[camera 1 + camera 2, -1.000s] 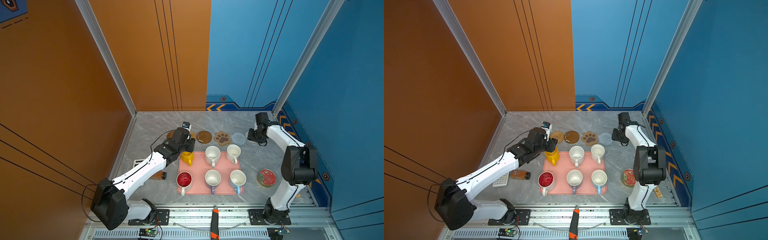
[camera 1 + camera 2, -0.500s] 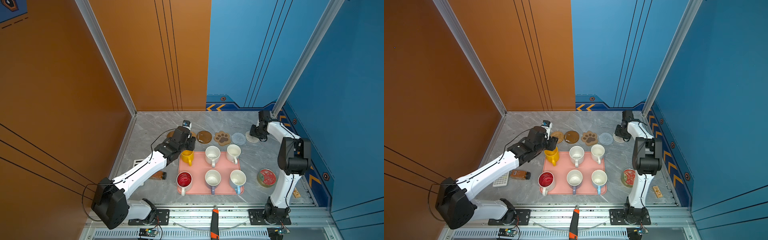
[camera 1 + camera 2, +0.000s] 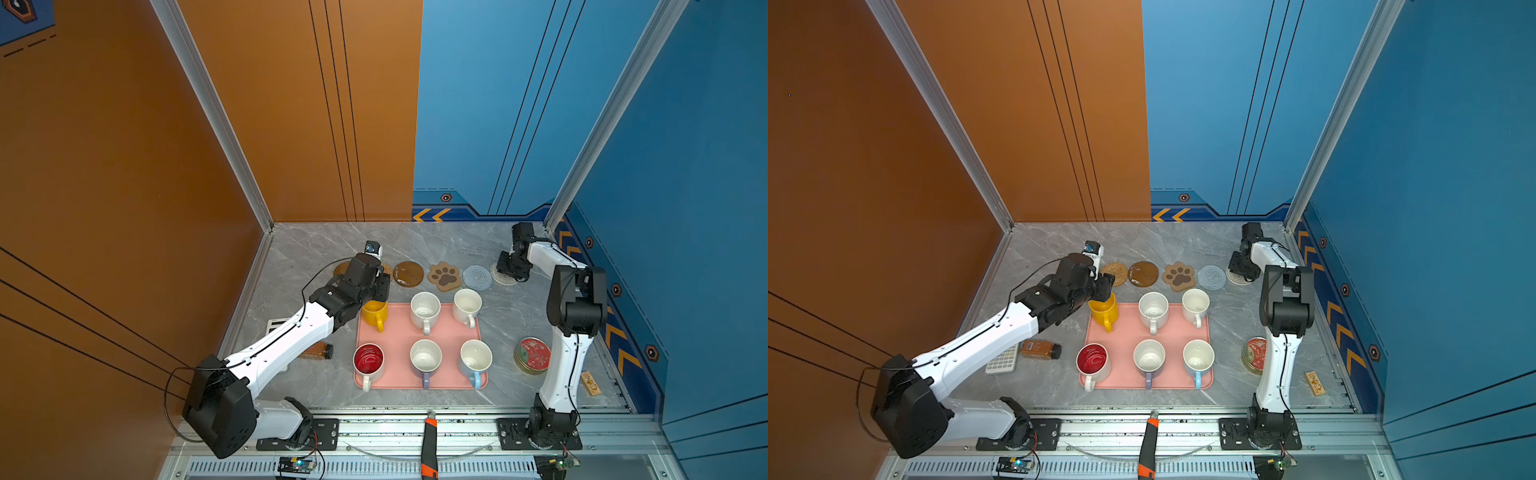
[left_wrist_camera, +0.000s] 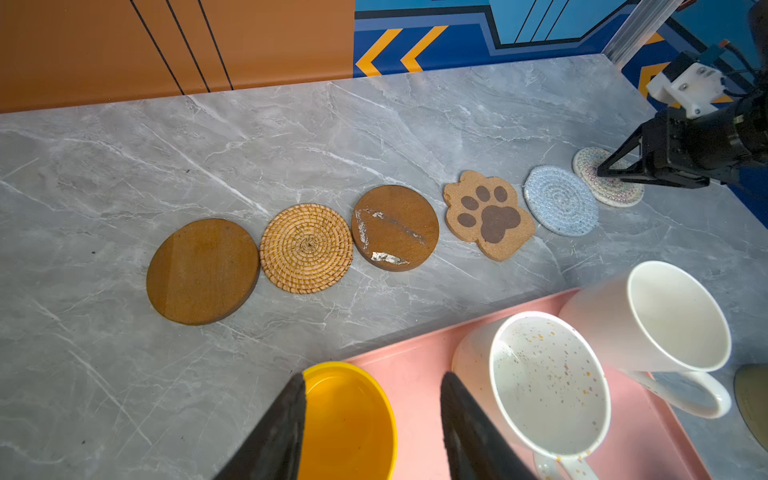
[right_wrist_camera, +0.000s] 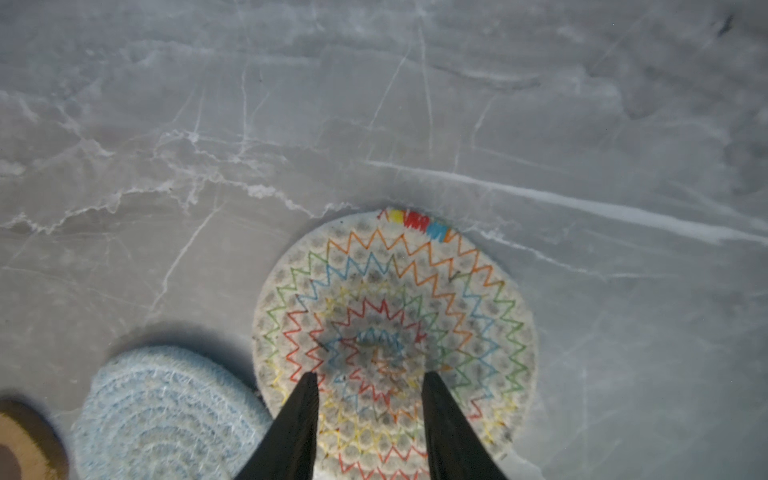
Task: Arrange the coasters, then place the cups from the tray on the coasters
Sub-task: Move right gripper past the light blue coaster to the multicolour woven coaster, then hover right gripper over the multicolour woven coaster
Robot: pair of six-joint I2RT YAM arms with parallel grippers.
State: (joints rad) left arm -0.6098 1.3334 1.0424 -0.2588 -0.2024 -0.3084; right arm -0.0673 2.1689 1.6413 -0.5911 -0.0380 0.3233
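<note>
So here's what we're looking at. Everything sits on the grey marble counter (image 3: pixel 316 257). The biggest thing on it is the pink tray (image 3: pixel 399 337), mid-counter toward the front edge, and all six mugs are on it in two rows of three.

- **Back row, left to right:** yellow mug (image 3: pixel 374 311) on the tray's back-left corner, speckled mug (image 3: pixel 424 308), cream-white mug (image 3: pixel 467 303).
- **Front row:** red-inside mug (image 3: pixel 368 359), lilac mug (image 3: pixel 424 356), light blue mug (image 3: pixel 475 358).

The left gripper (image 4: pixel 374 375) is well above the yellow mug with its jaws partly apart. Seen from the wrist, one finger lines up with the rim's outer side. The other is out past the opposite side, with a strip of pink tray showing between it and the mug. We'd call that hovering, not squeezing.

The right gripper (image 5: pixel 370 373) is near the counter's back-right corner, jaws parted with nothing between them. Its tips are over the cream coaster (image 5: pixel 395 299), and we can't tell if they touch it.

The coasters run in a row between the tray and the counter's back edge:

- plain brown disc (image 4: pixel 203 271)
- rattan coaster (image 4: pixel 306 248), touching the disc
- scuffed brown disc (image 4: pixel 395 227)
- paw coaster (image 4: pixel 488 216)
- grey-blue coaster (image 4: pixel 560 200), right up against the cream one

A red-and-gold tin (image 3: pixel 533 355) sits between the tray and the counter's right edge. Left of the tray there's a calculator (image 3: pixel 1003 359) and a little brown bottle (image 3: pixel 1040 349) on its side.
</note>
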